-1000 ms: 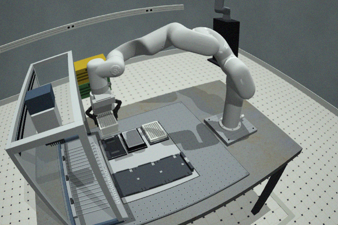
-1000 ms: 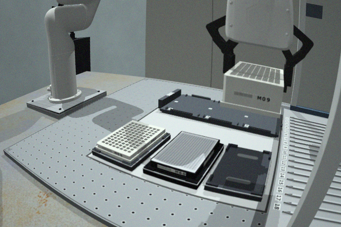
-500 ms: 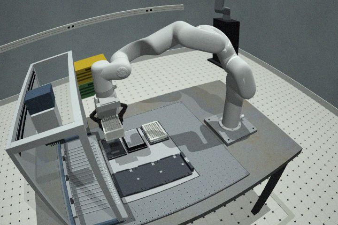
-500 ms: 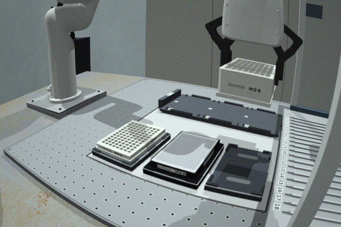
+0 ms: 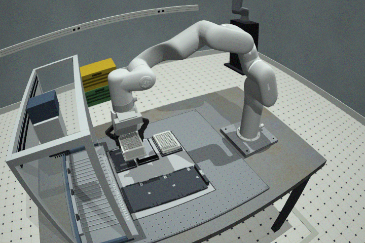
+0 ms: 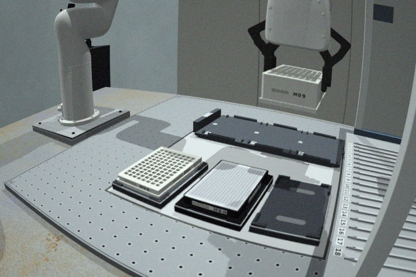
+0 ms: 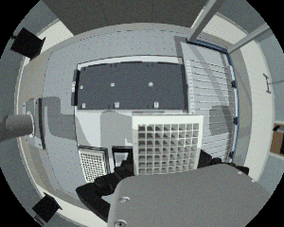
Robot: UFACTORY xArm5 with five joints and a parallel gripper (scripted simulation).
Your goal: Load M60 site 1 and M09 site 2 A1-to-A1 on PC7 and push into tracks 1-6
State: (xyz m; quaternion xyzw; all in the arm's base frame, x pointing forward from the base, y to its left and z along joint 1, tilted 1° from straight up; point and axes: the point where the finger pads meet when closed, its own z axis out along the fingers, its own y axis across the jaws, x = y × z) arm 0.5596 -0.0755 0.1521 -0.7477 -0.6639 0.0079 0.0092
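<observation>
My gripper (image 5: 131,140) (image 6: 295,77) (image 7: 165,160) is shut on M09, the tall white deep-well block (image 5: 134,155) (image 6: 280,94) (image 7: 168,142). It holds it level, high above the table; its M09 label faces the exterior view. M60 (image 5: 149,149) (image 6: 226,184) sits on nest S2, mostly hidden in the wrist view. M06 (image 5: 166,142) (image 6: 161,168) (image 7: 93,163) sits on nest S1. Nest S3 (image 5: 116,161) (image 6: 290,205) is empty. PC7, the dark carrier (image 5: 162,190) (image 6: 270,135) (image 7: 133,90), lies bare on the apron. Its handle (image 5: 201,174) (image 6: 207,119) (image 7: 74,87) is toward the arm's base; its other end is near the low-numbered tracks.
The ribbed loading rails (image 5: 88,187) (image 6: 375,199) (image 7: 210,90) lie beyond the apron's numbered edge. The instrument's pale frame (image 5: 102,177) (image 6: 392,146) stands around and above the rails. No lit lamp can be made out.
</observation>
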